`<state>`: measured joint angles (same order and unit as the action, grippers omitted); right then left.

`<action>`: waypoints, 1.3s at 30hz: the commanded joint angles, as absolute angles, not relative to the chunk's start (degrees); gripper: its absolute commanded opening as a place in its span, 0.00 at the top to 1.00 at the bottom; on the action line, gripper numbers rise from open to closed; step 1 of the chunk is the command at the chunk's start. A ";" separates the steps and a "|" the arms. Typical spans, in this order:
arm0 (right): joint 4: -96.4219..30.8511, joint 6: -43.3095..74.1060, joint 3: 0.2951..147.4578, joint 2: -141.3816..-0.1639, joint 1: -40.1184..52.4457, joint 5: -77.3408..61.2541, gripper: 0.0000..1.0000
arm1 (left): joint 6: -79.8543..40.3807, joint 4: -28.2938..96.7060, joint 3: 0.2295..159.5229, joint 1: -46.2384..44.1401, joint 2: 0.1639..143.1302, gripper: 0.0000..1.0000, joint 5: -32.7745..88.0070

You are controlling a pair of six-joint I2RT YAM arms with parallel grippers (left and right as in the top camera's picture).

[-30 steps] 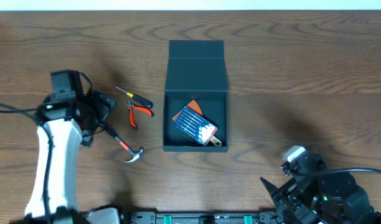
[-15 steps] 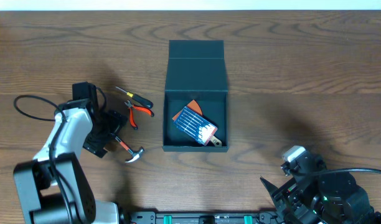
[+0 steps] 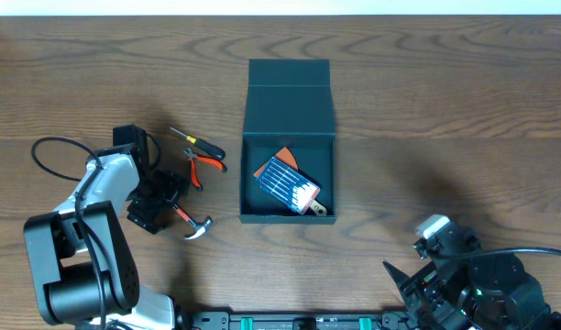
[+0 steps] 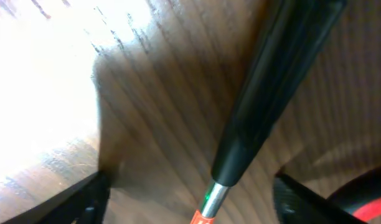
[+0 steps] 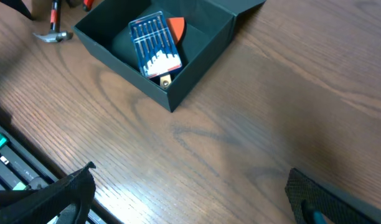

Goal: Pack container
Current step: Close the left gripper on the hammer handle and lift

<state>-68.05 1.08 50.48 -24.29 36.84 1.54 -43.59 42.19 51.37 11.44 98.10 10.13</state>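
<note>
left tool jaws apart, astride hammer handle: center it, clamp firm, lift level twd container. right tool jaws apart, idle.

The left gripper is hanging with its dark fingertips spread to either side of a black tool handle lying slantwise on the wooden table.

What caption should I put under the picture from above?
Left gripper open around the hammer, pliers and screwdriver nearby, container open with a blue tool set inside.
</note>
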 commanded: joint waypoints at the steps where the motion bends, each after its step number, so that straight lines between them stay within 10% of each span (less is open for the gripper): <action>1: -68.05 1.89 50.33 -24.01 36.40 2.13 0.01 | -43.11 41.58 51.33 11.57 100.01 0.26 10.96; 15: -68.05 1.89 50.33 -24.01 36.40 2.13 0.01 | -42.09 41.45 51.33 11.57 99.98 0.86 10.96; 39: -68.05 1.89 50.33 -24.01 36.40 2.13 0.01 | -42.06 41.21 51.35 12.27 83.64 0.93 10.92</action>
<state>-68.05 1.08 50.48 -24.29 36.84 1.54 -42.17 41.10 51.33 11.90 87.66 10.59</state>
